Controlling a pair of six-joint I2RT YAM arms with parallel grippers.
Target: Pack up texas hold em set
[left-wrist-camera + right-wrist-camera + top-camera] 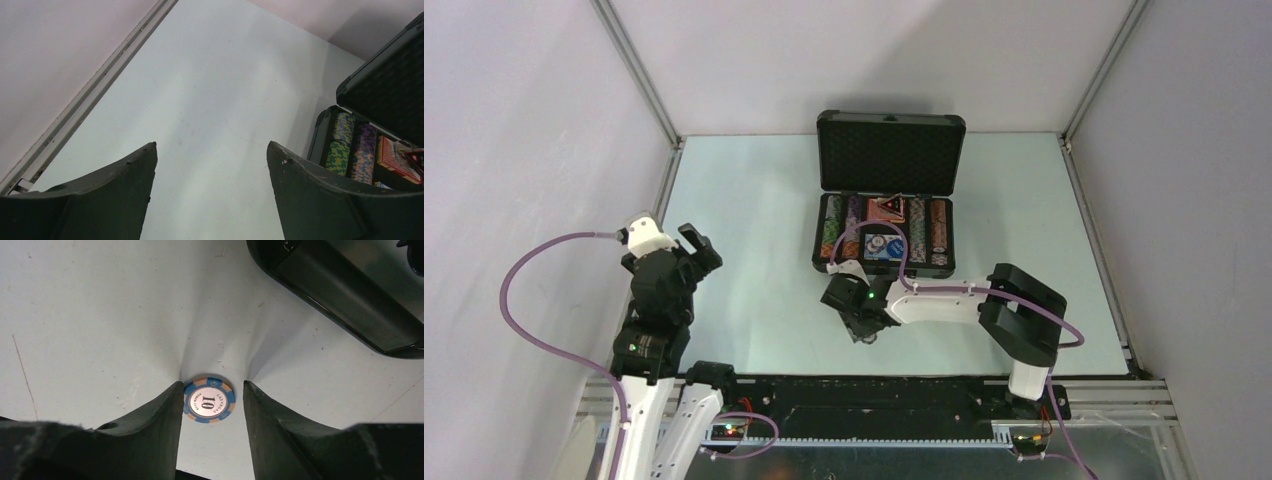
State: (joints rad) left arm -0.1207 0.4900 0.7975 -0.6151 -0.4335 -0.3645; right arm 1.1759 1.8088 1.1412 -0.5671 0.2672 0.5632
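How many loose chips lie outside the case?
1: a blue 10 chip on the table between the fingers of the right gripper, beside the briefcase. More may hide under the arm.

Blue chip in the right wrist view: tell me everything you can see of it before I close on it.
The blue chip is a round disc, plastic-looking, its blue rim broken by peach blocks, its white centre printed 10, LAS VEGAS, POKER CLUB. It lies flat, face up, on the pale table, outside the black case, between the fingers of the right gripper. The finger on the view's left is at its rim, touching or nearly; the other stands slightly off.
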